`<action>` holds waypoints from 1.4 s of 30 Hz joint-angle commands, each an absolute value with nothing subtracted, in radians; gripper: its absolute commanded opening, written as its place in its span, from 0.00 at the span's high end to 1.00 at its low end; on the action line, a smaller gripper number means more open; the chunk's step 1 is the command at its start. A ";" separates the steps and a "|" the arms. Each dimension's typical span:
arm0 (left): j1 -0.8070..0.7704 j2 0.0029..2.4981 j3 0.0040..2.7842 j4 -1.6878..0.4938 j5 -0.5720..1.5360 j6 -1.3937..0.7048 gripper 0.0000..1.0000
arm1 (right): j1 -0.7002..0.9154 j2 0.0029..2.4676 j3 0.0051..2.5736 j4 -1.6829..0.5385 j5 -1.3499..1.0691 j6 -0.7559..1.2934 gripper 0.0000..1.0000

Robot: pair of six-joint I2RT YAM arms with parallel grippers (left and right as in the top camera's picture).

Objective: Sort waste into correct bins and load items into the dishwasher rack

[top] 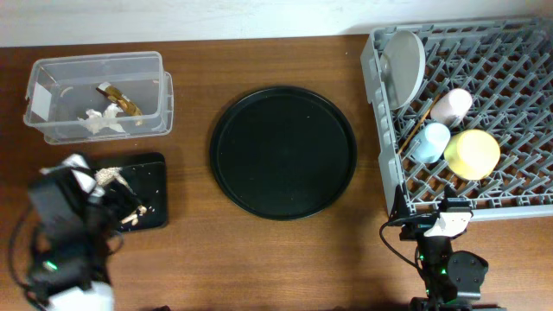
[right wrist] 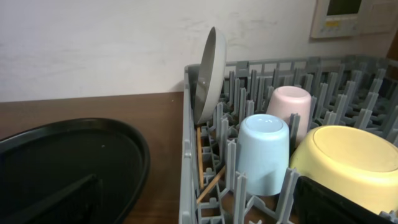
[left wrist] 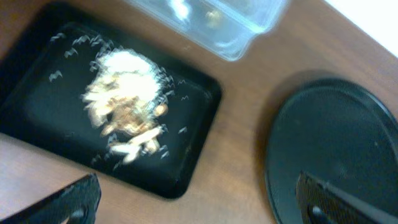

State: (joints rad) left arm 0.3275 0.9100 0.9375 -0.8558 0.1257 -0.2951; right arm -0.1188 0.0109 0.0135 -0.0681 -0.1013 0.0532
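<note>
The clear box (top: 97, 95) holds crumpled white tissue (top: 103, 120) and the gold-brown wrapper (top: 119, 98). Beige food scraps (top: 130, 210) lie in the flat black tray (top: 149, 177); they show blurred in the left wrist view (left wrist: 124, 118). My left gripper (top: 95, 203) is open and empty high above that tray. The grey rack (top: 380, 130) holds the upright plate (top: 404, 65), pink cup (top: 452, 105), blue cup (top: 429, 142), yellow-green bowl (top: 473, 153) and chopsticks (top: 413, 125). My right gripper (top: 441, 226) is open and empty at the rack's near wall (right wrist: 205, 205).
A large round black tray (top: 283, 152) lies in the middle of the wooden table, between the bins and the rack. It shows in the left wrist view (left wrist: 342, 155) and the right wrist view (right wrist: 68, 162). A pale wall runs behind the table.
</note>
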 commanded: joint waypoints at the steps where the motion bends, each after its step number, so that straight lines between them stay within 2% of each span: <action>1: 0.216 0.748 0.699 -0.670 0.113 -0.282 0.01 | -0.126 0.003 0.006 -0.071 -0.094 0.060 0.02; 7: 0.078 0.555 0.444 -0.620 0.027 -0.282 0.01 | -0.126 0.004 0.006 -0.071 -0.094 0.059 0.02; 13: -0.001 0.479 0.314 -0.465 -0.011 -0.273 0.01 | -0.126 0.003 0.006 -0.071 -0.094 0.059 0.02; 19: -0.044 0.344 0.210 -0.386 -0.012 -0.083 0.01 | -0.126 0.003 0.006 -0.071 -0.094 0.060 0.02; 25: -0.052 0.128 0.165 -0.376 -0.016 -0.028 0.01 | -0.126 0.003 0.006 -0.071 -0.094 0.059 0.02; 29: -0.052 0.081 0.160 -0.340 -0.016 -0.028 0.01 | -0.126 0.004 0.006 -0.071 -0.094 0.060 0.02; 38: -0.052 0.040 0.035 -0.076 -0.015 -0.029 0.01 | -0.126 0.003 0.006 -0.071 -0.094 0.059 0.02; 42: -0.048 0.004 0.008 -0.067 -0.016 -0.028 0.01 | -0.126 0.003 0.006 -0.071 -0.094 0.060 0.02</action>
State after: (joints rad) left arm -0.0479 0.0269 0.0322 -0.0704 -0.0086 -0.0448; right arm -0.1192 0.0109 0.0135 -0.0689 -0.0986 0.0532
